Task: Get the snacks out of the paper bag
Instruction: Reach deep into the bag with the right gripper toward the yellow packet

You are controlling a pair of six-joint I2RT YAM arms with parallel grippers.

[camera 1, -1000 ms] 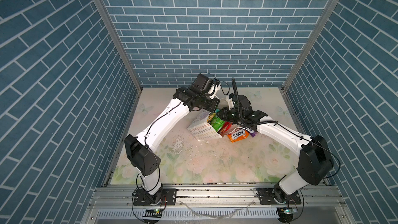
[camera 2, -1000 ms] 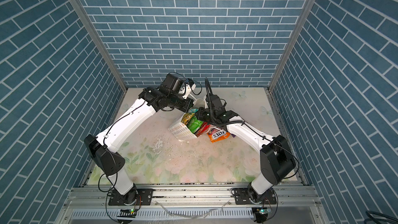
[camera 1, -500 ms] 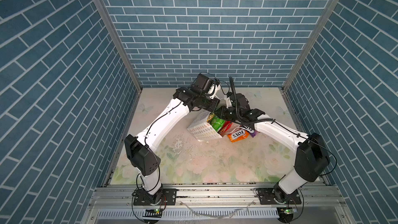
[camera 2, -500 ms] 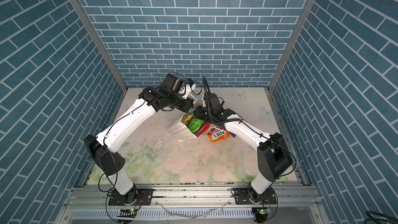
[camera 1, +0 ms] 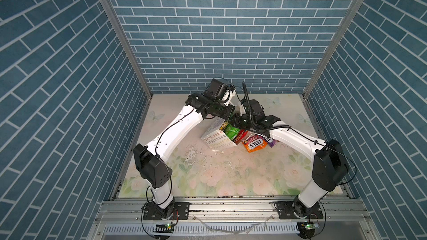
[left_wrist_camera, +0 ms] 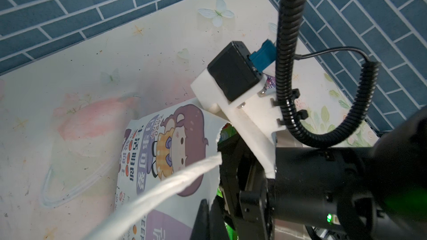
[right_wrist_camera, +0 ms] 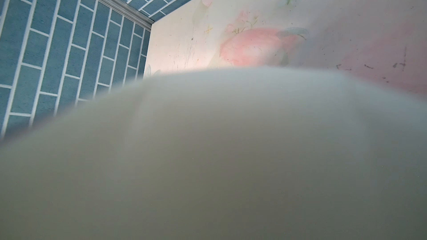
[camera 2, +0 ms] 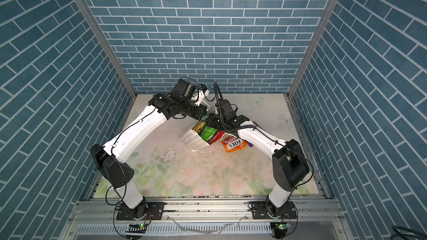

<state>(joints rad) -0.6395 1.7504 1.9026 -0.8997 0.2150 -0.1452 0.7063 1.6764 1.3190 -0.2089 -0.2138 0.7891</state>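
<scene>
The left gripper (camera 1: 228,119) is pinched tight on the upper rim of the paper bag (camera 1: 218,140); the right gripper (camera 2: 208,121) reaches into its mouth.
The right gripper's jaw width is hidden, so I cannot tell it. The bag lies tipped on the surface (camera 1: 231,176), with a green packet (camera 1: 232,131) and a red packet (camera 1: 241,135) in its mouth. An orange FOX'S packet (camera 1: 254,145) and a purple packet (camera 1: 273,143) lie just outside.

Orange packet (camera 1: 255,145) (camera 2: 233,145) on the desk: big white "FOX'S", small "FRUITS" above it, readable in both top views. Paper bag (left_wrist_camera: 175,148), cartoon-face side in left wrist view: columns of Chinese characters, too skewed to read.
</scene>
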